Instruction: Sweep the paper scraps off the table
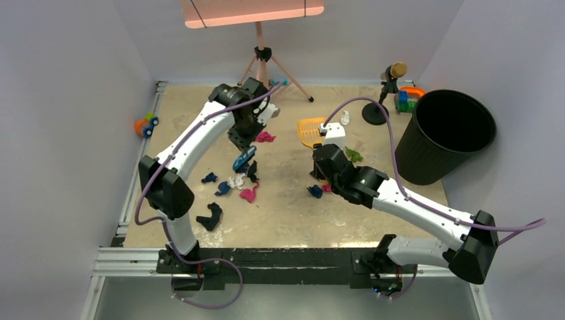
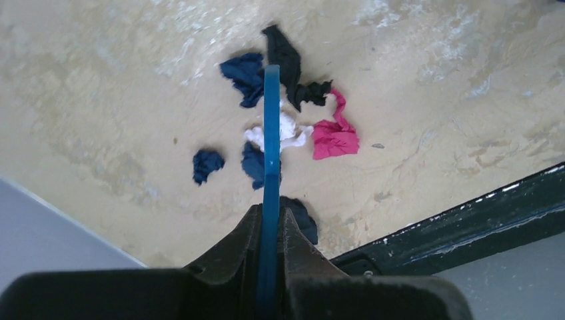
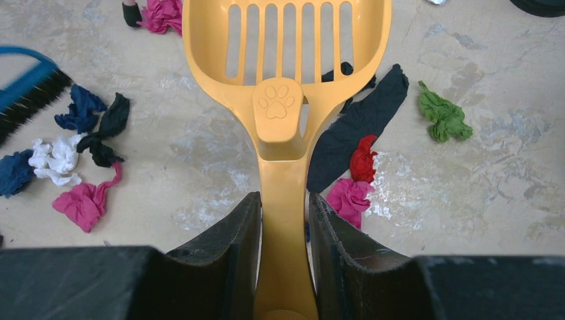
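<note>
1. Beige and marble-mottled, the worktop (image 1: pixel 286 213) has grey rails along its edges and pale walls around it. A black round bin (image 1: pixel 453 133) stands at its right side, and a tripod (image 1: pixel 263 63) at the far edge.
2. Most of the paper scraps (image 1: pixel 234 181) lie on the worktop in a loose cluster left of the middle. Dark blue, white, black and pink pieces sit close together there. A black wad (image 1: pixel 210 217) lies apart from them, nearer the arm bases.
3. Other scraps are spread about:
   - a pink wad (image 1: pixel 265 137) lies farther back, beside the left arm's wrist;
   - a green wad (image 1: pixel 353 155) lies just right of the right arm's wrist;
   - a white wad (image 1: pixel 344 119) lies beyond the dustpan;
   - small blue and pink bits lie under the right arm.
4. The left claw (image 2: pixel 269 223) is closed tight on the handle of the blue brush (image 2: pixel 270 133). The wrist view shows the brush edge-on, reaching over the cluster. I cannot tell whether its bristles touch the worktop.
5. The right claw (image 3: pixel 283 213) is clamped on the handle of the yellow dustpan (image 3: pixel 286 60), a slotted scoop with a paw print on the neck. Just right of that handle lie a long black piece (image 3: pixel 360 127), a red wad (image 3: pixel 363 160) and another pink scrap, with the green wad farther right.
</note>
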You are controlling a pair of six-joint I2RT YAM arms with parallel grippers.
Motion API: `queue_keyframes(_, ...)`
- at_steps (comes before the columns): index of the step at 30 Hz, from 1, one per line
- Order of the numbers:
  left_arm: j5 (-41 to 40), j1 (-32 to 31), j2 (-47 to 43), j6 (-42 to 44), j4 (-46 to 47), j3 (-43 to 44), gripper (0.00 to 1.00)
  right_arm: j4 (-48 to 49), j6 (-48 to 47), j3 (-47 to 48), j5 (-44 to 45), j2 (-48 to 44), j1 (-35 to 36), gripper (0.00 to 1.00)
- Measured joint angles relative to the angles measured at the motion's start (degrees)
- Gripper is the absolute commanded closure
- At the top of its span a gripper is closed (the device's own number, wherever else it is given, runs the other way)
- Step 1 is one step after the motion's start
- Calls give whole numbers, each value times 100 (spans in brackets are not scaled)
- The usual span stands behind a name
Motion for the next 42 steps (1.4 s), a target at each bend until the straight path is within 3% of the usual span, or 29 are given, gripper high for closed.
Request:
queue_keyframes(5,-863,52,-365,-990,-321,190,100,2,35,-120,-50,-107,0,100)
queue_keyframes(12,-2640,101,-1405,-3180,-601,-1064,100,55,76,-256,-177,-140,0,100)
queue_keyframes(18,-3099,129,-2197,-5132,-1099,-1816,100,160,83,-304,-275,-140,0,100)
queue_keyframes(22,-3327,133,-2223,-6297,-1196,-2157,100,260,101,-319,-275,-140,0,100)
queue_keyframes(32,-2638,153,-2188,-6970,-933,-4096,100,304,214,-450,-275,-164,0,100)
queue_keyframes(42,-1060,-63,-1818,-6247,782,-4293,100,304,297,-463,-275,-177,0,100)
